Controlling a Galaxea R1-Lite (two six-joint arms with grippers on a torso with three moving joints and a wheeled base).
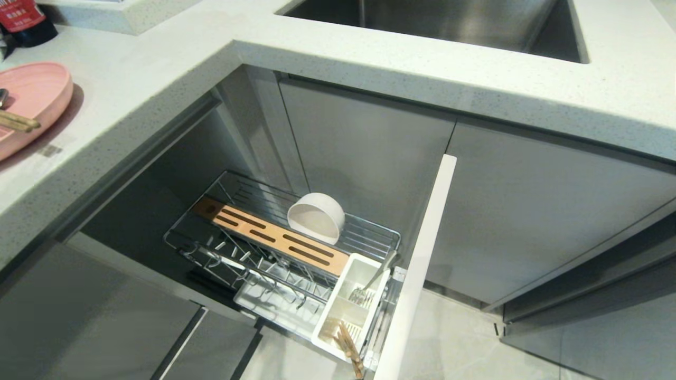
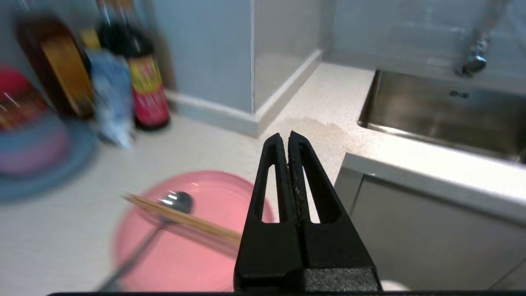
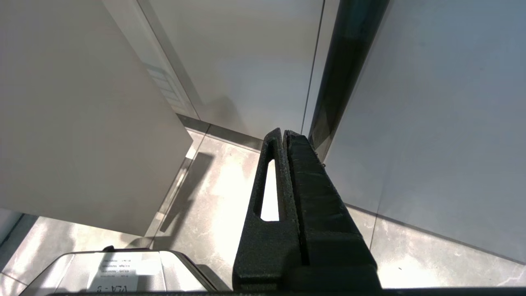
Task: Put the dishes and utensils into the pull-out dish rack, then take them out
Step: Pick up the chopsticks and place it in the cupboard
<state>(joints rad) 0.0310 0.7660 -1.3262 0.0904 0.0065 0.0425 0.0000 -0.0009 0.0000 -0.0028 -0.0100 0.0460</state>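
The pink plate (image 1: 31,100) lies on the counter at far left, with the chopsticks (image 1: 18,122) across it. In the left wrist view my left gripper (image 2: 286,137) hangs shut and empty just beside that plate (image 2: 185,263), where the spoon (image 2: 176,201) and chopsticks (image 2: 193,222) rest. The pull-out dish rack (image 1: 248,195) stands open below the counter. A white bowl (image 1: 316,217) lies on its side in the wire basket, behind the wooden strip (image 1: 274,240). My right gripper (image 3: 283,133) is shut and empty, pointing at the floor by the cabinets. Neither arm shows in the head view.
The white caddy (image 1: 351,301) holds a fork (image 1: 364,293) and wooden sticks (image 1: 349,345). The rack's front panel (image 1: 417,269) juts out over the floor. Bottles (image 2: 144,82) and a blue plate with a bowl (image 2: 37,160) stand at the counter's back; the sink (image 2: 444,111) is beyond the corner.
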